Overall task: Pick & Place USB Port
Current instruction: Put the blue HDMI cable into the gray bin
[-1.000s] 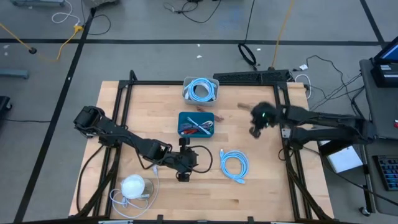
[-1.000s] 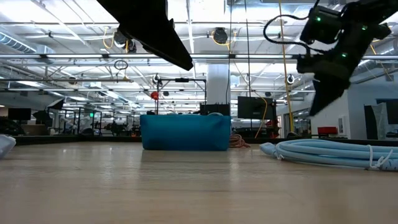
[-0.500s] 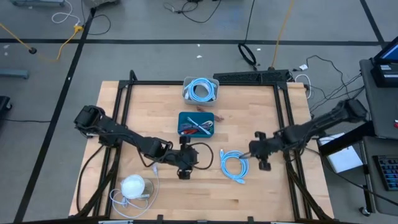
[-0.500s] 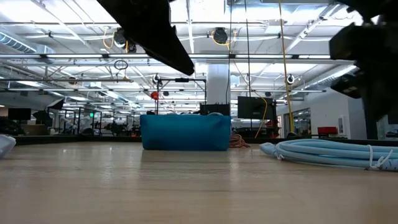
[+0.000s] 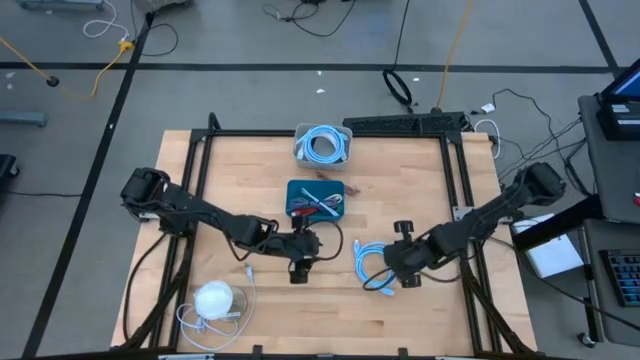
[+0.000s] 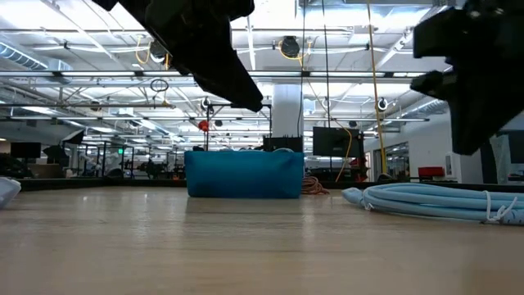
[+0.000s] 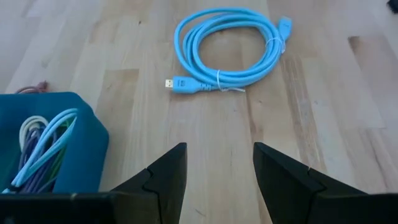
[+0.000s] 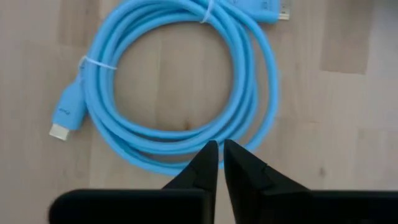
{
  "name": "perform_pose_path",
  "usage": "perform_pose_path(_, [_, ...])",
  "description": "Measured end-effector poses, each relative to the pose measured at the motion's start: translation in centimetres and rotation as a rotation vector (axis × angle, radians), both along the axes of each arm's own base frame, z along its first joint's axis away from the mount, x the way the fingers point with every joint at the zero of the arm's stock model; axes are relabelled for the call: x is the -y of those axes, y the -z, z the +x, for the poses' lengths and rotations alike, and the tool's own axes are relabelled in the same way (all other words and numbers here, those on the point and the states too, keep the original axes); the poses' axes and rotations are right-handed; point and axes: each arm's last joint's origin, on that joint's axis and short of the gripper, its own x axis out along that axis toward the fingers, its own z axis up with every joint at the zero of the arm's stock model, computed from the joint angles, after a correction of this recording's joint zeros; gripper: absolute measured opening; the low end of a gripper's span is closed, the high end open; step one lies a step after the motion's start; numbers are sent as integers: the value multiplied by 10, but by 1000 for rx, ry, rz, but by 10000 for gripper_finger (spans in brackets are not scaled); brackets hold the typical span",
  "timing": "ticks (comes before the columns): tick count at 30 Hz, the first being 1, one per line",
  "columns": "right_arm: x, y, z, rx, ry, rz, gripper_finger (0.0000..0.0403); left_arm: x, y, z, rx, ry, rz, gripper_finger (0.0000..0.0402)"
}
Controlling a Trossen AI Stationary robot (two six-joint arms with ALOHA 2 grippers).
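Right gripper (image 8: pixel 221 163) hangs just above the coiled light-blue USB cable (image 5: pixel 374 267) on the pale wooden table (image 5: pixel 240 170), its two dark fingers (image 8: pixel 202 165) drawn nearly together with only a thin slit between them and nothing in their grasp. We see the coil lying flat on the right half of the table, bound by small white ties, one plug at each end of the loop. From the wrist view, the fingertips sit over the near edge of the coil; whether they touch it, we cannot tell.

Left gripper (image 5: pixel 299 268) waits near the table's middle, just beside the open teal box (image 5: pixel 315 199) holding loose coloured cables, its fingers (image 7: pixel 163 174) spread apart and empty. Behind the box, at the far edge, a clear container (image 5: pixel 322 145) holds a second blue coil. A white bundled cord (image 5: pixel 214 299) rests at the near left corner.
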Motion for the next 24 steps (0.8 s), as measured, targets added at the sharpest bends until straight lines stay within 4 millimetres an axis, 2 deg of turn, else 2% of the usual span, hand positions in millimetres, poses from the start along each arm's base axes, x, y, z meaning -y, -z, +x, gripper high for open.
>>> perform_pose_path(7, [-1,-15,23,-143,125,-59,103,0,17,-7,43,4,-13,186])
perform_pose_path(15, [18,9,21,-256,390,-87,194,5,31,-16,93,22,-41,186])
perform_pose_path(20, [21,25,30,-159,522,95,230,14,30,-18,108,62,-30,186])
perform_pose_path(24, [17,26,41,-80,526,276,247,20,30,-20,117,90,-15,186])
